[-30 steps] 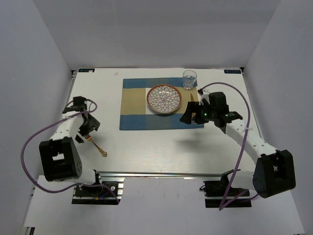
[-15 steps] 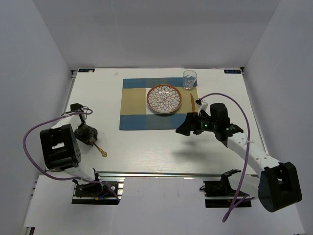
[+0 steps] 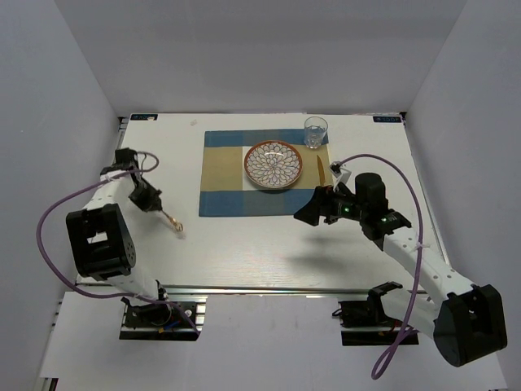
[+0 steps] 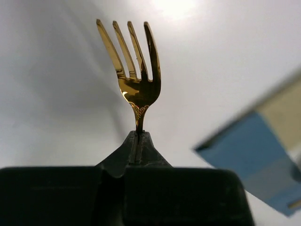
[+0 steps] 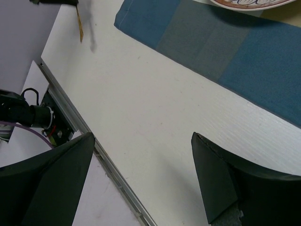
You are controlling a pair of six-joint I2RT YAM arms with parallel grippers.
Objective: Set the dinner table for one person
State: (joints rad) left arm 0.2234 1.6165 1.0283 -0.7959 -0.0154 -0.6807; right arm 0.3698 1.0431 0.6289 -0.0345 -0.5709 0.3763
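Note:
A gold fork (image 4: 136,80) sticks out of my left gripper (image 4: 138,136), which is shut on its handle; the tines point away from the wrist camera. From above, the left gripper (image 3: 156,207) is over the left part of the white dinner table (image 3: 260,244), with the fork (image 3: 172,221) angled toward the near right. My right gripper (image 3: 303,213) hangs open and empty by the near right corner of the blue-and-tan placemat (image 3: 224,175). In its wrist view the right gripper (image 5: 142,136) has bare tabletop between its fingers.
A patterned plate (image 3: 274,165) sits on the placemat. A gold knife (image 3: 319,167) lies to its right and a glass (image 3: 316,132) stands at the mat's far right corner. The table's near metal rail (image 5: 94,146) runs close to the right gripper.
My left gripper has shut on the fork's handle and carried it off the table, a little farther away and to the right. The right arm drew back toward the near side.

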